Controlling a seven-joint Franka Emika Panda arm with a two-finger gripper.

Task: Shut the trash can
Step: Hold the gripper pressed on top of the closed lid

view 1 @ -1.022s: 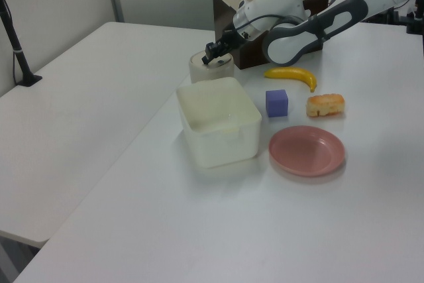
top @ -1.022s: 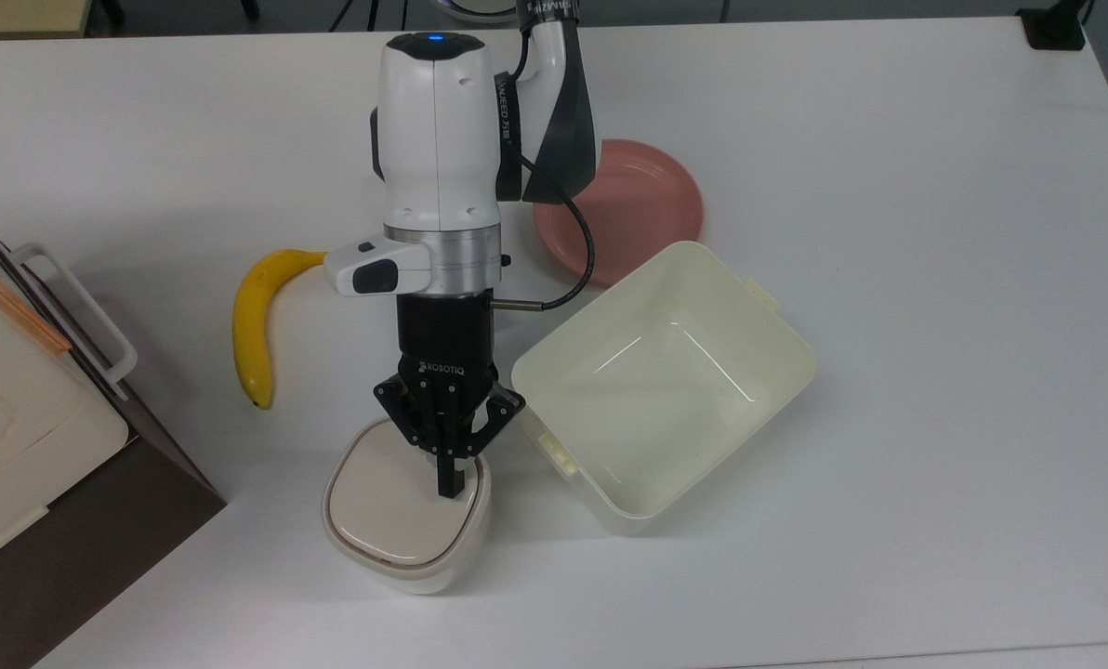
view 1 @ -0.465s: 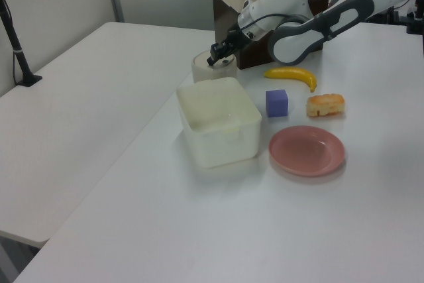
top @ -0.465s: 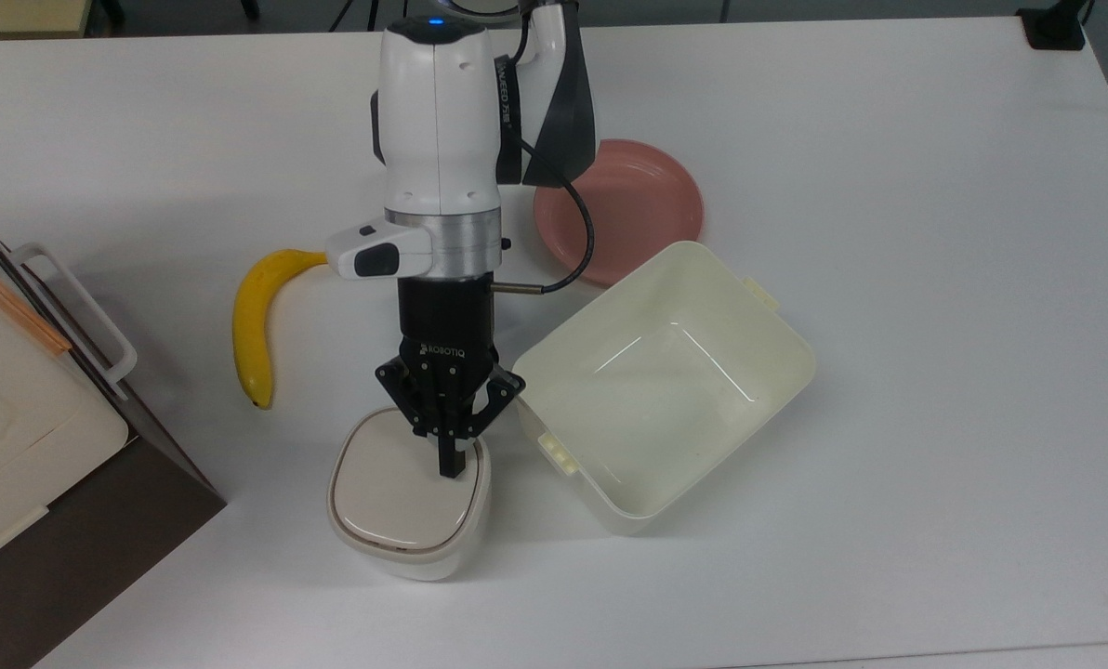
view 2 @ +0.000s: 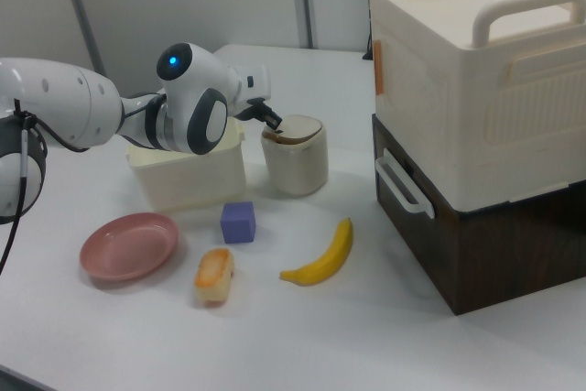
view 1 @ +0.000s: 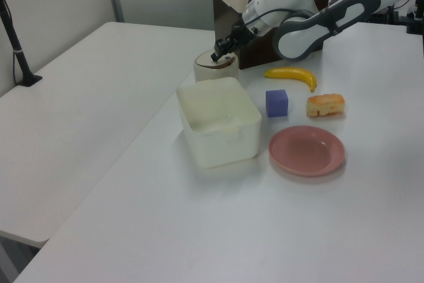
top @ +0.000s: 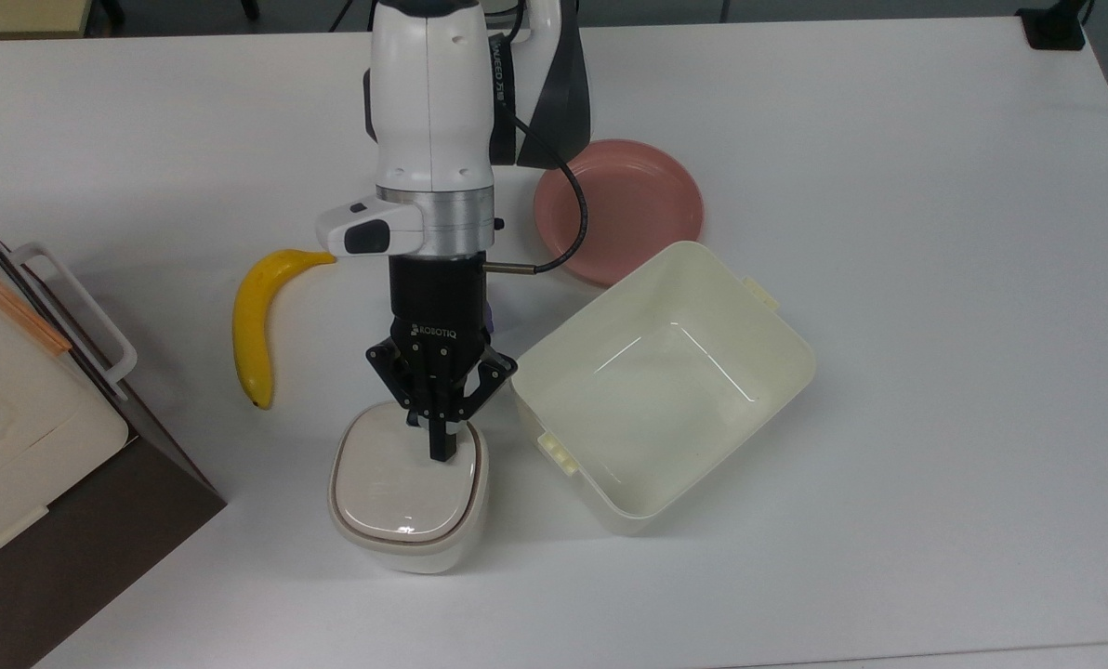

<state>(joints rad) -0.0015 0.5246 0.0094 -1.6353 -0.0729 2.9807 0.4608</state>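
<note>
The trash can [top: 410,506] is a small cream bin with rounded corners, standing near the table's front edge in the top view. Its lid [top: 403,483] sits tilted on it, with an open gap at the rim on the arm's side. My gripper [top: 440,452] is shut with nothing between its fingers, its tips over the lid's edge on the arm's side. From the left view the gripper [view 1: 215,56] sits just above the trash can [view 1: 215,69]. In the right view the gripper [view 2: 275,122] is at the top rim of the trash can [view 2: 295,160].
A large lidless cream tub [top: 758,372] stands close to the can, on the top view's right. Behind are a pink plate [top: 638,209], a banana [top: 255,316], a purple cube [view 1: 277,103] and a bread piece [view 1: 325,105]. A cream box on a dark base [top: 24,437] fills the top view's left.
The gripper has drawn back toward the arm, from the lid's middle to its edge, staying shut. The lid now sits more tilted and the can has shifted slightly the same way.
</note>
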